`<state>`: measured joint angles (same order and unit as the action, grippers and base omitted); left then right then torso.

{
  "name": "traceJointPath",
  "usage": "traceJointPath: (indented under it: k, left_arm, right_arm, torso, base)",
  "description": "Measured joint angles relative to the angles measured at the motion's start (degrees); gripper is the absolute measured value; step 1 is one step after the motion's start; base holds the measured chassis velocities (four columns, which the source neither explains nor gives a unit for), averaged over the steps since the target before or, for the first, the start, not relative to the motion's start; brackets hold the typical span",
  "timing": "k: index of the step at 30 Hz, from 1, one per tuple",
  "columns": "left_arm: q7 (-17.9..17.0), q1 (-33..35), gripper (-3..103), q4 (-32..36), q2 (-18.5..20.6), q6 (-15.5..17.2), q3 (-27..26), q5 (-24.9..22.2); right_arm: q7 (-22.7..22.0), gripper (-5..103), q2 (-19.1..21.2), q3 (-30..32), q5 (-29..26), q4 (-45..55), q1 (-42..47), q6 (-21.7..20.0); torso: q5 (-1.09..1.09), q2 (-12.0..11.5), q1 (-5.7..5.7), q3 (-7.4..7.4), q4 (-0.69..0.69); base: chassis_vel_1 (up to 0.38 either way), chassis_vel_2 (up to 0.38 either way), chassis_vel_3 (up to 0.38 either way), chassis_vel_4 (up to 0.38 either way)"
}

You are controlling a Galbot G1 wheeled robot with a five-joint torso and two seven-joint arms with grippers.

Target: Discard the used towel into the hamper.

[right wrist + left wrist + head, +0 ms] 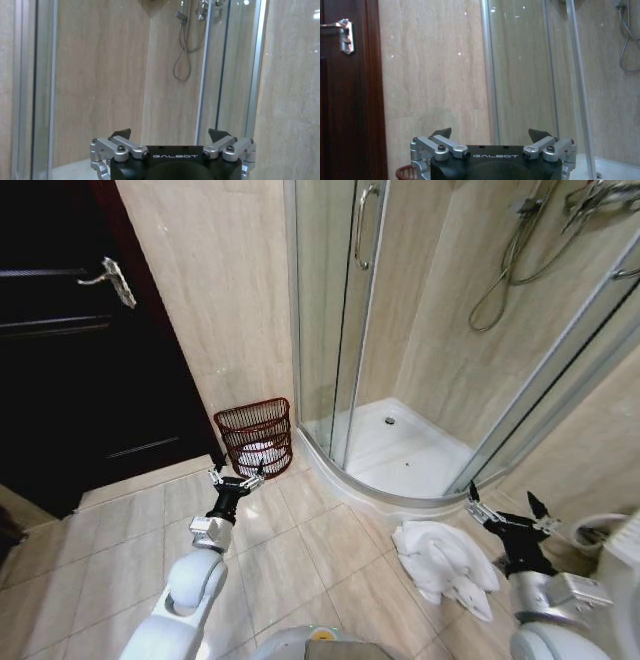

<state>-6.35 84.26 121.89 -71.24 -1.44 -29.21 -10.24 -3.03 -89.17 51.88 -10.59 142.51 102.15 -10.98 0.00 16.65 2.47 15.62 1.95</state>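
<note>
A white towel [445, 565] lies crumpled on the tiled floor at the lower right, just in front of the shower's curved threshold. The hamper [256, 436], a dark reddish-brown slatted basket with something white inside, stands against the beige wall beside the shower glass; its rim [405, 172] peeks in at the edge of the left wrist view. My left gripper [235, 476] is open, held above the floor a little in front of the hamper. My right gripper [509, 514] is open too, hovering just right of the towel, not touching it.
A dark wooden door [70, 330] with a metal handle fills the left. The glass shower enclosure [400, 330] with its white tray [400, 455] takes the back right. A white fixture [600, 535] sits at the far right edge. Bare floor tiles [300, 560] lie between my arms.
</note>
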Motion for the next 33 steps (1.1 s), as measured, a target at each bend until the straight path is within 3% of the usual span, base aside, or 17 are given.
traceJointPath:
  k: [13,21,24,33]
  left_arm:
    - [0.15,1.03,100,-0.65,-0.28,-0.94,-0.29,0.11]
    - [0.22,0.65,100,-1.35,-0.34,-1.16,-0.41,0.10]
    - [0.29,0.37,100,-1.62,-0.36,-1.20,-0.26,0.06]
    - [0.37,-2.44,100,-2.99,1.42,-1.70,-0.13,-2.05]
  right_arm:
    - [-0.03,100,0.17,-0.08,-0.24,-0.48,-0.49,-0.70]
    - [-0.02,100,0.43,-0.49,-0.09,-1.51,-1.47,-0.31]
    - [-0.15,100,0.50,-0.44,-0.08,-1.97,-1.54,0.37]
    - [-1.61,100,1.06,-0.34,0.12,-3.66,-2.62,0.15]
  torso:
    - [-0.02,0.00,-0.03,-0.01,0.00]
    - [0.01,0.00,-0.03,-0.01,0.02]
    - [0.02,0.00,-0.02,0.00,-0.03]
    - [-0.01,0.00,-0.03,-0.01,0.04]
  base:
    - [-0.025,-0.032,0.020,0.035]
    - [-0.192,-0.154,0.187,0.167]
    - [-0.162,-0.176,0.153,0.070]
    - [0.026,-0.013,0.007,0.008]
